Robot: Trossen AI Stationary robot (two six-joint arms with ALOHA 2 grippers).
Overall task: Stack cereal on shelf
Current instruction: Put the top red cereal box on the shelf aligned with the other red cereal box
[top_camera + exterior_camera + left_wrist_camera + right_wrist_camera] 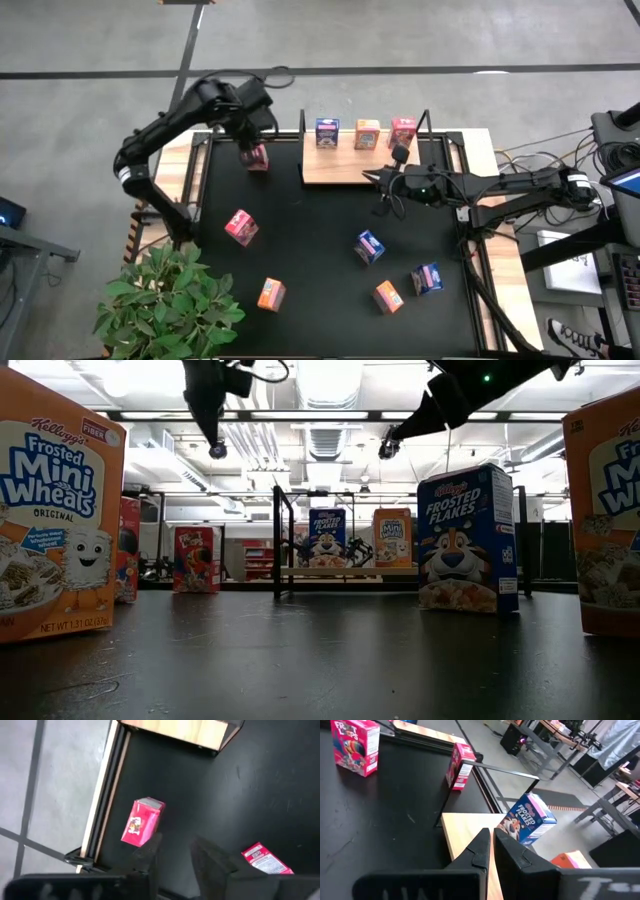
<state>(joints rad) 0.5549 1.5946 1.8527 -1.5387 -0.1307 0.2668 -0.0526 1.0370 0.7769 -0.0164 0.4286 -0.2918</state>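
The wooden shelf (345, 168) lies at the table's far middle. On it stand a blue (327, 132), an orange (367, 133) and a red cereal box (403, 131). My left gripper (175, 857) is open and empty, raised above the mat. A red box (142, 822) stands on the mat just ahead of its fingers, near the shelf's left end (255, 157). My right gripper (491, 842) is shut and empty. It hovers over the shelf's near edge (383, 180), pointing toward the blue box (527, 817).
On the black mat (310, 250) stand a red box (241, 227), two blue boxes (369, 247) (427, 278) and two orange boxes (271, 294) (387, 296). A potted plant (165, 300) stands at the near left corner. Black posts (302, 125) rise at the shelf's ends.
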